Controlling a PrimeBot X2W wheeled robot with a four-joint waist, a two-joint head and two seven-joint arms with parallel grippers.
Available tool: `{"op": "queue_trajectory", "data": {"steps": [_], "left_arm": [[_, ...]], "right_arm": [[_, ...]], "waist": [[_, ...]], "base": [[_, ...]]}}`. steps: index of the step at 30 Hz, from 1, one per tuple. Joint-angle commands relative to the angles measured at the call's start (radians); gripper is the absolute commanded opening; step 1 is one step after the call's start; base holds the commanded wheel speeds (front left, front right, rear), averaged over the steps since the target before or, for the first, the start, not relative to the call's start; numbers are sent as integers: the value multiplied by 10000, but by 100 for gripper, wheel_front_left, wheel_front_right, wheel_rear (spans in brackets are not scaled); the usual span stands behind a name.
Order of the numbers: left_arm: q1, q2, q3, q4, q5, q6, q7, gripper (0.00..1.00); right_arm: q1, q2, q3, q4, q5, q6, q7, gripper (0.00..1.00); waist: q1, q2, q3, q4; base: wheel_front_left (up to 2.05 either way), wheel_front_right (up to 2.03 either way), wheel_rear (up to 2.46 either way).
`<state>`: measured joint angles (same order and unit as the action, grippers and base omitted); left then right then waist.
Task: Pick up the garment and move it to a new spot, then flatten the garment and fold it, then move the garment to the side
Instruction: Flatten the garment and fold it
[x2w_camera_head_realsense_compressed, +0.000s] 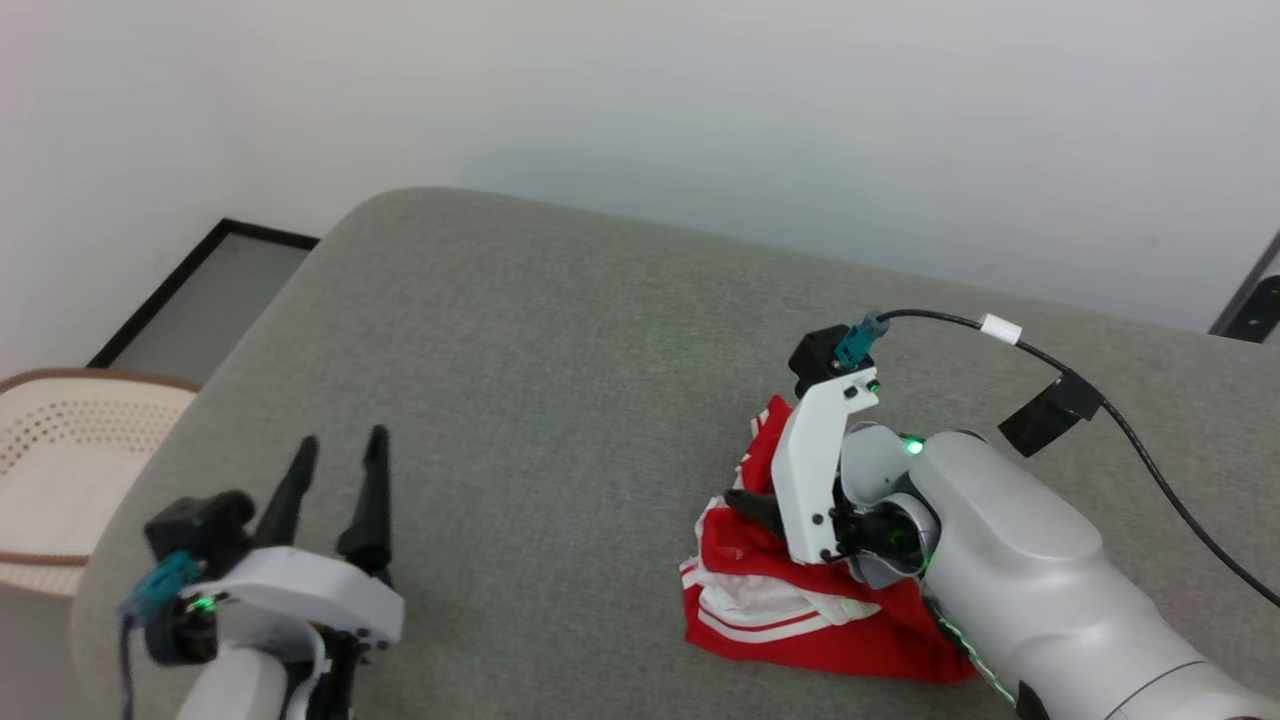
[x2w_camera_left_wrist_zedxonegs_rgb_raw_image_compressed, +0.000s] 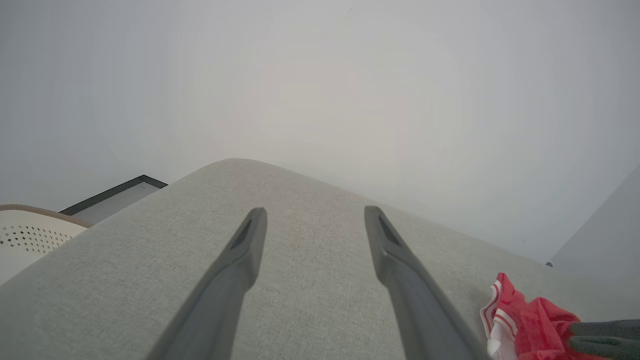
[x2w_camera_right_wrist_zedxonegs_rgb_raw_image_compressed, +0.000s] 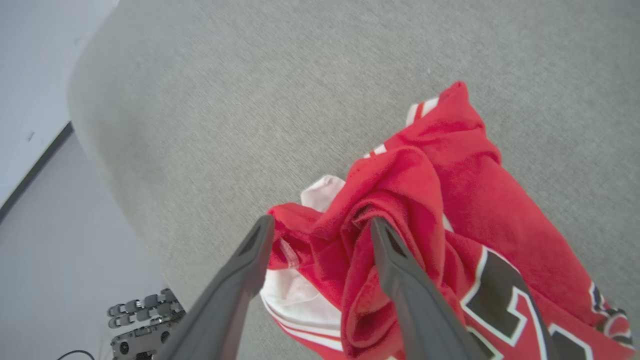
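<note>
The garment (x2w_camera_head_realsense_compressed: 800, 610) is a red jersey with white stripe trim, lying crumpled on the grey padded surface (x2w_camera_head_realsense_compressed: 560, 350) at the right. My right gripper (x2w_camera_head_realsense_compressed: 755, 510) points down into the heap. In the right wrist view its fingers stand wide apart (x2w_camera_right_wrist_zedxonegs_rgb_raw_image_compressed: 320, 225), with a bunched red fold of the garment (x2w_camera_right_wrist_zedxonegs_rgb_raw_image_compressed: 450, 200) between and around them; black-and-white lettering shows at the lower right. My left gripper (x2w_camera_head_realsense_compressed: 343, 440) hovers open and empty over the surface at the lower left. The left wrist view shows its spread fingers (x2w_camera_left_wrist_zedxonegs_rgb_raw_image_compressed: 315, 212) and the garment (x2w_camera_left_wrist_zedxonegs_rgb_raw_image_compressed: 525, 320) at the lower right.
A cream perforated basket (x2w_camera_head_realsense_compressed: 60, 450) stands beside the surface's left edge, with a dark-framed panel (x2w_camera_head_realsense_compressed: 200, 300) behind it. A black cable (x2w_camera_head_realsense_compressed: 1150, 440) runs from my right wrist across the right side. A pale wall rises behind the surface's far edge.
</note>
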<state>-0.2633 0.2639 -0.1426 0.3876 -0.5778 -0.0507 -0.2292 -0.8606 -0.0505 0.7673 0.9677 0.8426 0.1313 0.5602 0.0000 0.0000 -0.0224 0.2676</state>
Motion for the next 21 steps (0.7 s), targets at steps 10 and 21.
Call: {"op": "queue_trajectory", "data": {"steps": [10, 21], "left_arm": [[984, 370, 731, -744, -451, 546, -36, 100], [2432, 329, 1153, -1585, -461, 958, -205, 100]], "right_arm": [[-87, 4, 381, -1067, 1022, -13, -1104, 100], [1210, -1013, 602, -3350, 491, -13, -4191, 100]], "waist": [[0, 0, -315, -884], [0, 0, -515, -1906]], "base": [[0, 0, 0], [0, 0, 0]]}}
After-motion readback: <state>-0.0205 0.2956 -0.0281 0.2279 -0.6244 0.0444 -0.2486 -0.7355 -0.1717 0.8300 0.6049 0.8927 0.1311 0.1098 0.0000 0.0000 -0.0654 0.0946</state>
